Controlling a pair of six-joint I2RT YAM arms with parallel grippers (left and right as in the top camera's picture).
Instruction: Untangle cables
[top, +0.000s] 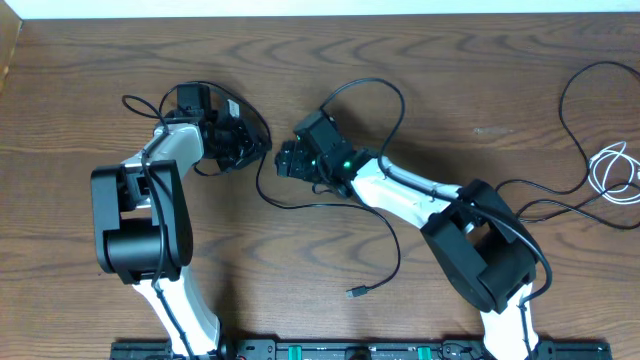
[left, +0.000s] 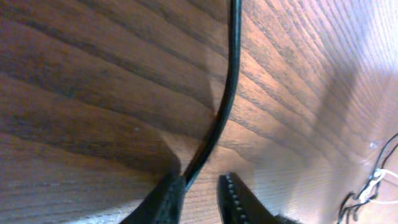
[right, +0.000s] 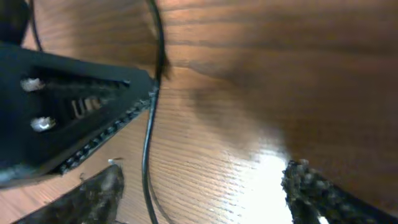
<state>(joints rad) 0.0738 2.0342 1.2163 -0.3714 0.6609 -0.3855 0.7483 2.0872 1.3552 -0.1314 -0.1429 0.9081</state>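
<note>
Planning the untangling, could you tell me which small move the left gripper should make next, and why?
Probably close the left gripper fully on the thin black cable: it runs between the fingers, but a gap shows beside it.

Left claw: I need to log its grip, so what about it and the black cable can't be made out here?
Overhead: the left claw covers its own tips from above.
Left wrist: the black cable meets the fingers at the bottom edge, cutting off any pinch.
Right wrist: blur hides whether claw touches cable.

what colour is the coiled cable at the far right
White; the coiled cable shows best overhead.
</note>
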